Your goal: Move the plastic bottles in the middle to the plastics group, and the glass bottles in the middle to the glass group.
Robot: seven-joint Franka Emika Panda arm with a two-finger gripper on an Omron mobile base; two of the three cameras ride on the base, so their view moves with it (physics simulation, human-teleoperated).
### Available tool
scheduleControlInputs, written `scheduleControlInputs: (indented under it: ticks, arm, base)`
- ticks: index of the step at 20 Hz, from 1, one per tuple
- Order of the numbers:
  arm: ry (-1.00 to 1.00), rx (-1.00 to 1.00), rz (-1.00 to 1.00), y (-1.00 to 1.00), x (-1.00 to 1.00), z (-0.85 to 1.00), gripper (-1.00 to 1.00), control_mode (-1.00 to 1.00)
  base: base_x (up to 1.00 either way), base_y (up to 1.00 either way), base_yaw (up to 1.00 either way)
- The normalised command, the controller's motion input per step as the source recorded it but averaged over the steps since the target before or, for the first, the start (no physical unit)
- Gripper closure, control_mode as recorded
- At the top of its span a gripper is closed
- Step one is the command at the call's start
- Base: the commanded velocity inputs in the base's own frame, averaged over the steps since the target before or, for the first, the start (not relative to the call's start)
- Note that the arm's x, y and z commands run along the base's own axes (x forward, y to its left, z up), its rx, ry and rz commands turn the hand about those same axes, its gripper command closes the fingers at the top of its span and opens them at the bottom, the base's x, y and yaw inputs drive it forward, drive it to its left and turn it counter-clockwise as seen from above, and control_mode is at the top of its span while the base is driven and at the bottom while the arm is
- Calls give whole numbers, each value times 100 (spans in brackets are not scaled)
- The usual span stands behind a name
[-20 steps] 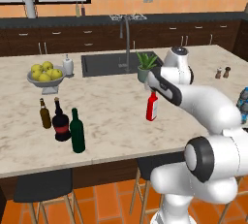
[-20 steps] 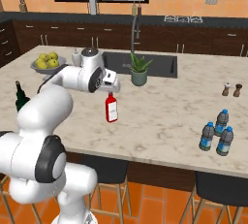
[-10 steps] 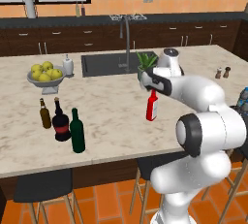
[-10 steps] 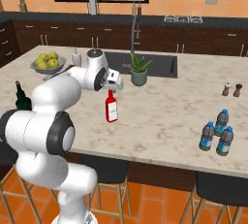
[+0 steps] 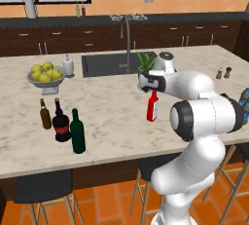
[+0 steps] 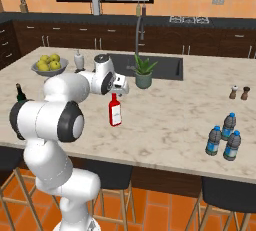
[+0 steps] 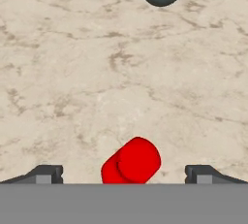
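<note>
Gripper (image 7: 124, 174) spread apart, directly above red bottle (image 7: 131, 162) | bottle cap centred between fingers, standing on bench (image 7: 72, 72) | risk: off-centre descent tips bottle.

The red bottle (image 5: 152, 107) is standing upright on the counter (image 5: 112, 102), directly below the gripper (image 5: 147, 85) and just in front of the potted plant (image 5: 145, 66). The green bottle (image 5: 77, 132) is standing well to its left, beside the black bottle (image 5: 61, 122) and the amber bottle (image 5: 45, 115). The water bottles (image 6: 224, 136) are grouping far right, in front of the shakers (image 6: 238, 93).
</note>
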Motion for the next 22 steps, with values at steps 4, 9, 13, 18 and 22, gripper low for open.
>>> scheduleControlInputs:
  ticks: [4,9,13,18,22]
  arm:
    - [0,0,0,0,14,-2,-100,-100]
    - [0,0,0,0,3,-5,-100,-100]
    - [0,0,0,0,6,-18,-100,-100]
    - [0,0,1,-2,3,-16,-100,-100]
    - [0,0,0,0,1,-7,-100,-100]
  base:
    - [0,0,0]
    - [0,0,0]
    - [0,0,0]
    - [0,0,0]
    - [0,0,0]
